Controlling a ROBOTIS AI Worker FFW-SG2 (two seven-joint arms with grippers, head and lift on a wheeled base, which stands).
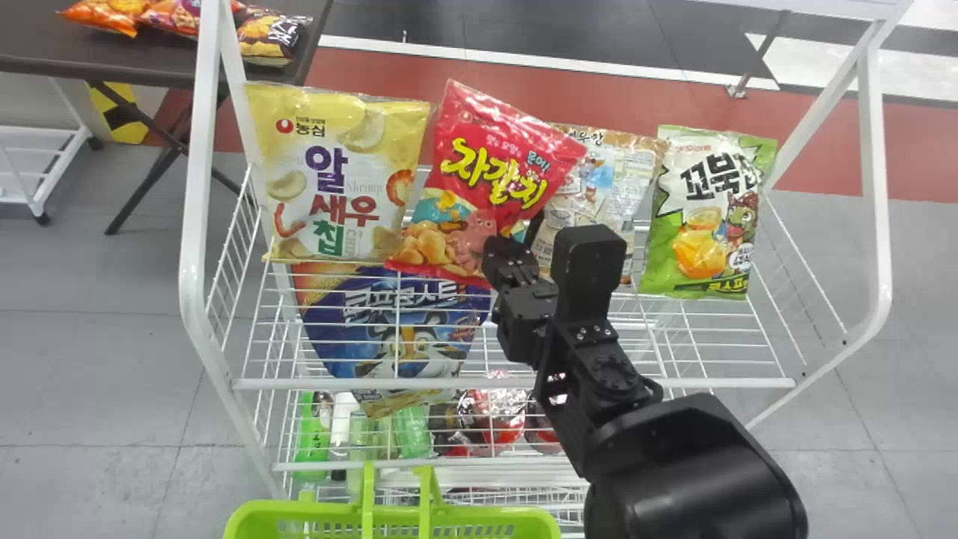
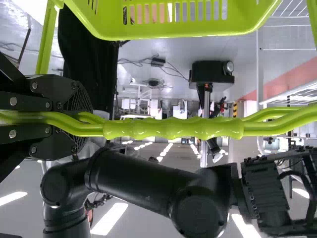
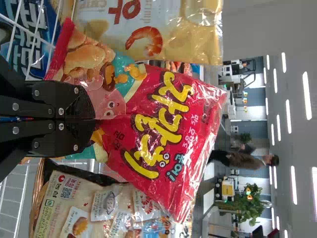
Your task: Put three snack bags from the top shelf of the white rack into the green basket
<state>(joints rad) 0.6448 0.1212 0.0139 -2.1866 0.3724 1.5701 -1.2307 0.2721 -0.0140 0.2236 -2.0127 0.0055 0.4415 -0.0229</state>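
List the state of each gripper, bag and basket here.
Left gripper: closed on basket handle
Right gripper: closed on red bag
Red bag: gripped, tilted
Yellow bag: upright, ungripped
Beige bag: partly hidden, ungripped
Green bag: upright, ungripped
Blue bag: ungripped
Basket: handle raised

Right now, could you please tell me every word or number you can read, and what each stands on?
"농심", "알새우칩", "Shrimp": yellow bag
"자갈치": red bag
"꼬북": green-and-white bag; its last syllable is unclear
"우깡": beige bag; the start is partly hidden
Blue bag: large lettering, too unclear to quote surely.
The bags' remaining small print is too small or blurred.
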